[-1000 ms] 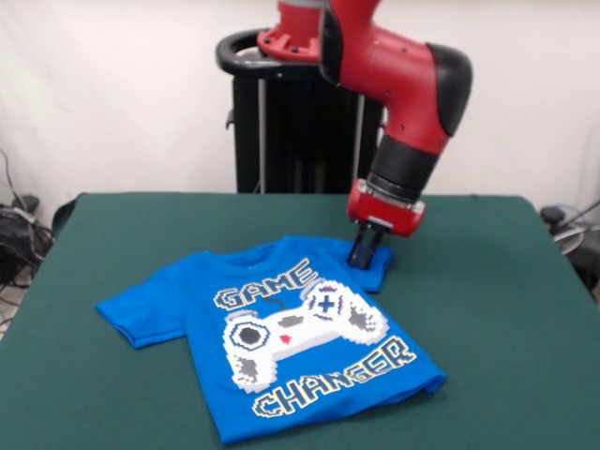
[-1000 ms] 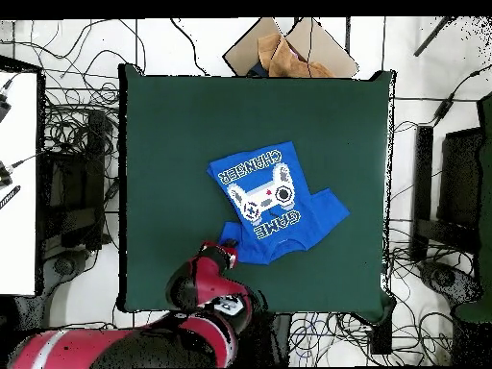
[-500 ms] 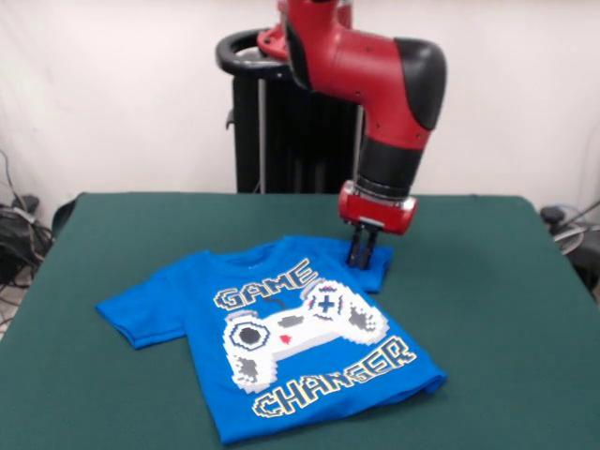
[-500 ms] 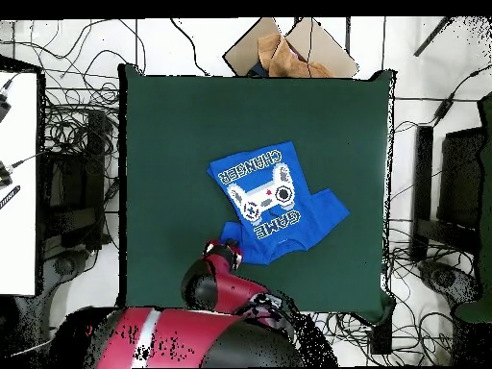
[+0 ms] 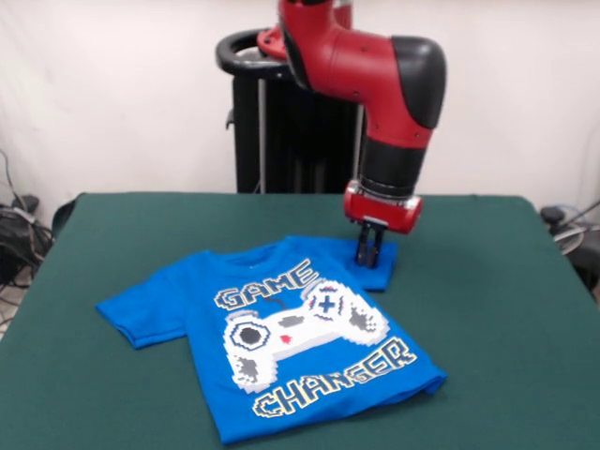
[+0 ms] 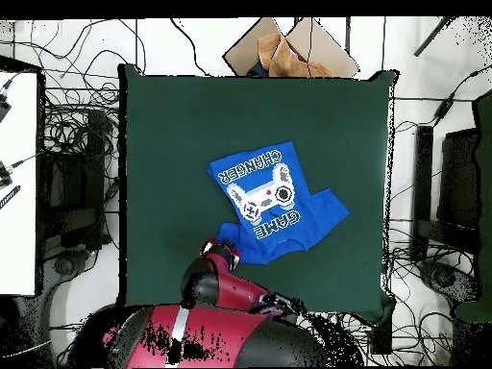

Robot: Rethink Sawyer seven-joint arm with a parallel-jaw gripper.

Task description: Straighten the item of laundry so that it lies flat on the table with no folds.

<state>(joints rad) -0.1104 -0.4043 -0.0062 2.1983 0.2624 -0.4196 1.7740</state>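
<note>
The item of laundry (image 5: 281, 328), a bright blue T-shirt with a pixel controller print and "GAME CHANGER", lies print-up near the middle of the green table (image 5: 487, 281). Its body and left sleeve lie mostly flat. My gripper (image 5: 367, 257) points straight down at the shirt's far right sleeve, fingers close together and pinching the cloth there. That sleeve is short and bunched under the fingers. In the overhead view the shirt (image 6: 269, 197) lies on the table (image 6: 173, 144), and the red wrist (image 6: 220, 256) covers the gripper at the sleeve's tip.
Wide green cloth lies around the shirt on all sides. A cardboard box (image 6: 288, 48) sits beyond the table's far edge. Cables cover the floor around the table, and a white desk (image 6: 14, 183) stands at the left.
The gripper has shifted slightly right in the front view, and the sleeve under it has been drawn outward with it. The arm's upper links have swung over the table's near edge.
</note>
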